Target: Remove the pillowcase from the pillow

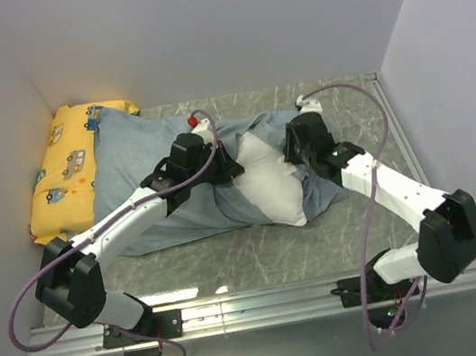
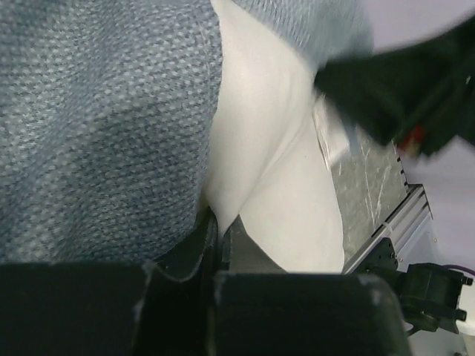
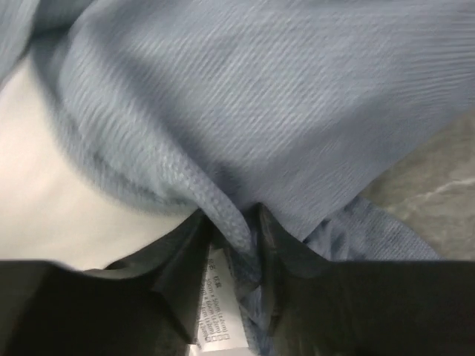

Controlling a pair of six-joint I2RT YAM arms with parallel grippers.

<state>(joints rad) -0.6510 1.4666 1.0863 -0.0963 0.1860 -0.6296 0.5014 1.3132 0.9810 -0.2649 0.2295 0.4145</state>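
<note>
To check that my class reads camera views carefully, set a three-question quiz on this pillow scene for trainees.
1. True or false: the right gripper is closing on the pillowcase.
2. The cushion on the far left of the top view is: A yellow, B red, C green?
3. What white thing shows between the left gripper and the right gripper?
Key: 1 true; 2 A; 3 the pillow.

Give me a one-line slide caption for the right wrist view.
Right pincer closing on the blue-grey pillowcase hem, a printed tag beside it, white pillow exposed at left.
</note>
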